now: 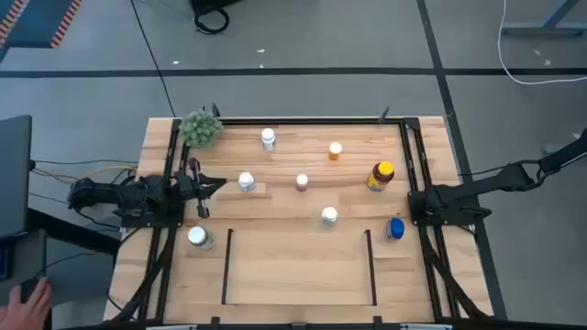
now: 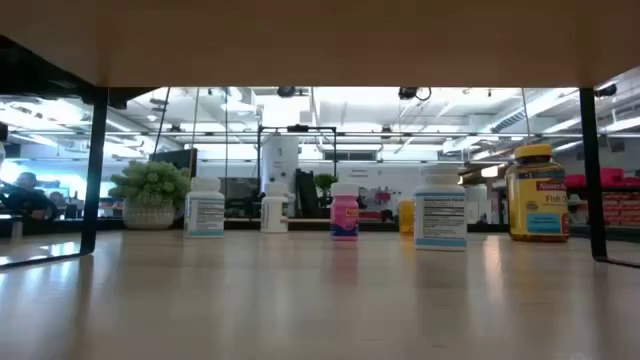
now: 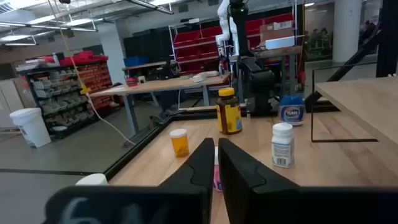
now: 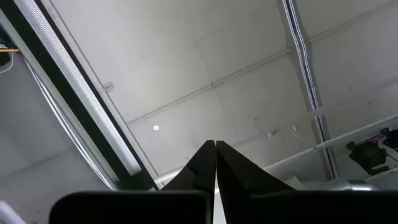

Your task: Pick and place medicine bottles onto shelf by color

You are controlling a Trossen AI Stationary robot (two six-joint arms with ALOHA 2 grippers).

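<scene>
Several medicine bottles stand upright on their bases on the wooden table: white ones (image 1: 268, 138) (image 1: 247, 181) (image 1: 328, 216) (image 1: 198, 237), a pink white-capped one (image 1: 302, 181), a small orange one (image 1: 335, 150), an amber yellow-capped one (image 1: 382, 175) and a blue one (image 1: 395, 229). The shelf (image 1: 298, 270), a bay between thin black rails, lies at the near middle with nothing on it. My left gripper (image 1: 218, 182) (image 3: 216, 143) is shut at the table's left side, pointing toward the bottles and touching none. My right arm reaches out past the table's right edge; its gripper (image 4: 215, 146) is shut over the floor.
A green fuzzy plant ball (image 1: 200, 128) sits at the far left corner. Black frame rails (image 1: 420, 165) run along the table's sides. Bare wood lies between the bottles and the near edge. A person's hand (image 1: 27, 298) shows off the table at lower left.
</scene>
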